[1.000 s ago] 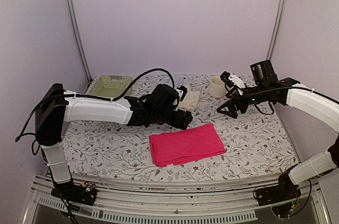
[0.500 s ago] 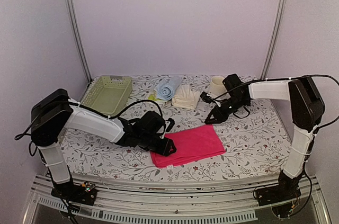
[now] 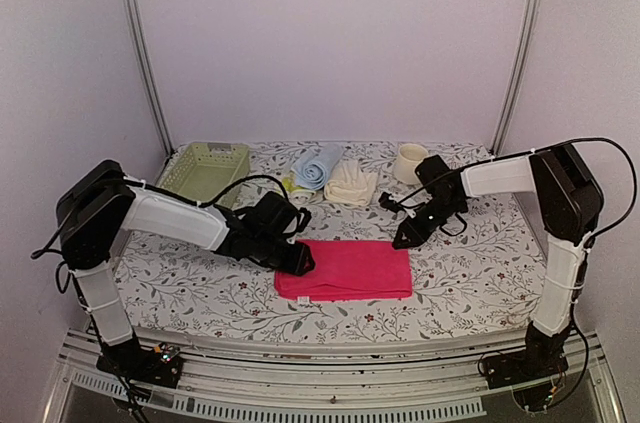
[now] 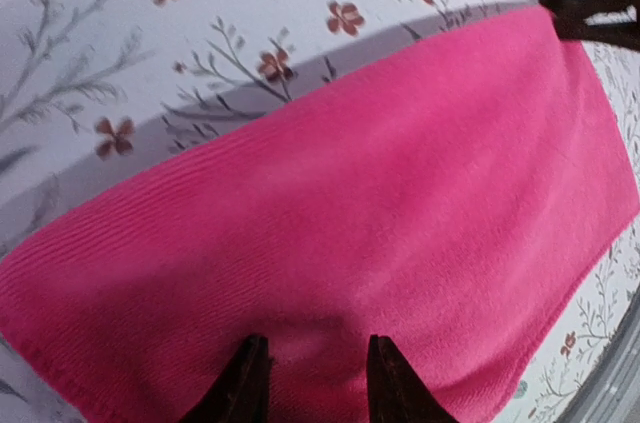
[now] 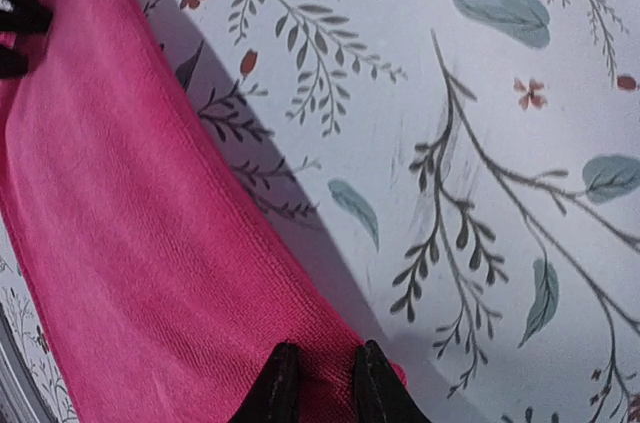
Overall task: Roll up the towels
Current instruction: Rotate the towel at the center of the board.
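Cloth of the hot pink towel (image 3: pixel 350 273) lies folded into a flat rectangle on the floral tabletop (image 3: pixel 470 273). It sits to the right of the pale green mesh basket (image 3: pixel 212 148) and nearer the arm bases than it.

The left fingers (image 4: pixel 246 385) are drawn narrow over the towel's end closest to the basket, in from the far corner, with no cloth pinched between them. The right fingers (image 5: pixel 279 383) stand narrower yet and nip the far corner on the side away from the basket. In both wrist views a band of shadow runs under that far edge, so the edge looks slightly raised off the tabletop, while the rest lies flat. Each wrist view catches the other arm's dark fingertips at the opposite end.

Just right of the basket lies a light blue towel (image 3: pixel 316 166), rolled up, with a sliver of pale yellow-green towel (image 3: pixel 287 183) showing at its near side. Further right is the cream-white towel (image 3: pixel 350 183), loosely bunched, and then a cream mug (image 3: pixel 408 163), farthest from the basket.
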You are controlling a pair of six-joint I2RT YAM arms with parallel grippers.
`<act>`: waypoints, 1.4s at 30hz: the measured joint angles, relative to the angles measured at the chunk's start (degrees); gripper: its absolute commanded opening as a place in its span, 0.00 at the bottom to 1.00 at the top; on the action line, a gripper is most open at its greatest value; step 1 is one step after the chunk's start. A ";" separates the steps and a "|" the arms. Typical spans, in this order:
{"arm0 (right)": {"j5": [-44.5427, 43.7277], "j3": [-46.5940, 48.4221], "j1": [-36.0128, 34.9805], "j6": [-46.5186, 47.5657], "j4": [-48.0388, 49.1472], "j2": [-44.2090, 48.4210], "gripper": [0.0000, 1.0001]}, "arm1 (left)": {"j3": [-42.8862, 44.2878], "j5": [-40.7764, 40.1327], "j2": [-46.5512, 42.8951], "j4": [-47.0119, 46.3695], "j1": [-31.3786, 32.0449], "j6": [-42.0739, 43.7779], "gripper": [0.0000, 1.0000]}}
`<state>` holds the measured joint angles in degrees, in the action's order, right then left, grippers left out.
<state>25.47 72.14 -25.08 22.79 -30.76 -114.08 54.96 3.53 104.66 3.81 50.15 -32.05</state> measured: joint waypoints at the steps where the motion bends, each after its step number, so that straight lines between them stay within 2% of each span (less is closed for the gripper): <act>1: -0.85 -1.99 -0.02 0.15 -0.09 1.62 0.22 | 1.73 -0.61 1.16 0.90 -1.22 1.20 0.38; 6: -2.89 -10.88 -1.27 2.49 -3.80 9.66 0.22 | 13.60 -4.37 8.68 5.33 -4.74 8.90 0.42; 8: -2.67 -14.19 -4.04 4.74 -6.38 13.29 0.23 | 18.91 -5.27 11.58 6.99 -5.33 12.61 0.43; 12: 1.14 -17.57 -10.93 8.87 -11.78 19.65 0.29 | 24.22 -5.03 12.22 9.01 -5.18 16.81 0.45; 14: 2.67 -17.31 -11.76 10.12 -12.48 22.53 0.31 | 24.74 -4.44 10.95 9.05 -5.03 17.55 0.45; 19: 4.20 -14.91 -7.54 11.63 -12.87 24.15 0.33 | 20.41 -4.26 3.74 9.44 -4.57 15.76 0.44; 27: 6.93 -6.84 -5.55 10.10 -11.10 18.43 0.34 | 7.52 -4.26 -4.37 10.01 -4.31 6.56 0.43; 33: 6.29 -9.77 -5.22 8.39 -1.66 20.20 0.34 | -0.68 -2.75 -7.58 10.05 -4.28 -0.52 0.54; 42: 3.39 -13.14 -4.72 6.71 4.26 23.87 0.35 | -4.44 4.07 -6.08 1.25 -3.87 -8.17 0.50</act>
<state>28.86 59.00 -29.80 29.50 -26.50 -90.21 50.52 7.60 98.59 5.06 46.28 -40.23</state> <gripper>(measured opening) 0.346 0.513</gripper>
